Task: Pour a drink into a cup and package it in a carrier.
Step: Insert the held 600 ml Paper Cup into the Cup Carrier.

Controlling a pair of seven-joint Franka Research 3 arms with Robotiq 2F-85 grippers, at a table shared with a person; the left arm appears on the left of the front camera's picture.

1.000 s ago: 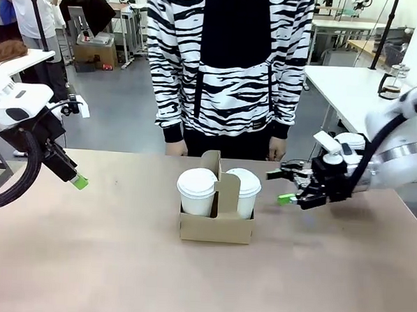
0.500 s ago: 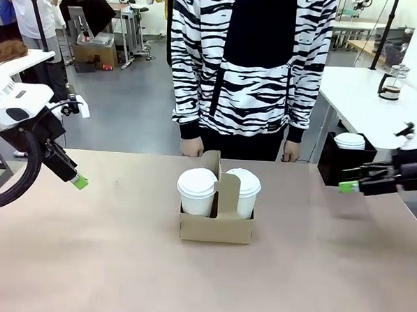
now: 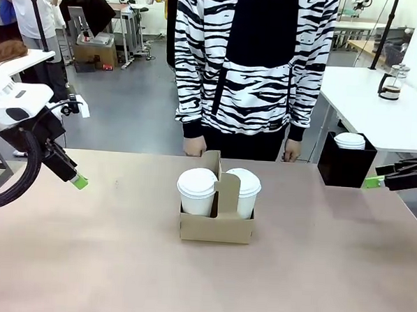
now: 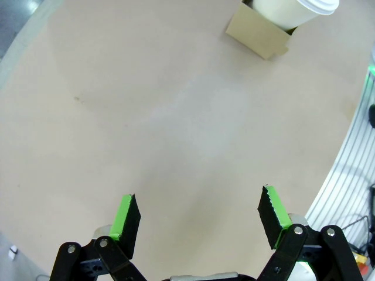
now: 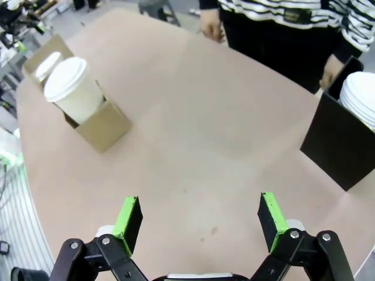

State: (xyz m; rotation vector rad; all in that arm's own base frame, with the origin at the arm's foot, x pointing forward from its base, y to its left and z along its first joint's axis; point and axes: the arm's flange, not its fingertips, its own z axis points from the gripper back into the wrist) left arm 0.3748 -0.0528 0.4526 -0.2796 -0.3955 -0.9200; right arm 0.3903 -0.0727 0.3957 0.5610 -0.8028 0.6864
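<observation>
Cardboard carrier (image 3: 216, 216) with two lidded cups (image 3: 197, 191) sits mid-table, well apart from both pincers. Left pincer (image 4: 199, 219) and right pincer (image 5: 200, 222) hang wide and empty. A careless inward sweep could likely topple the cups.

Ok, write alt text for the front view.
A brown cardboard carrier holding two lidded white cups sits mid-table before a person in a zebra-striped top. The open left gripper and right gripper hover near the table's sides, empty.
</observation>
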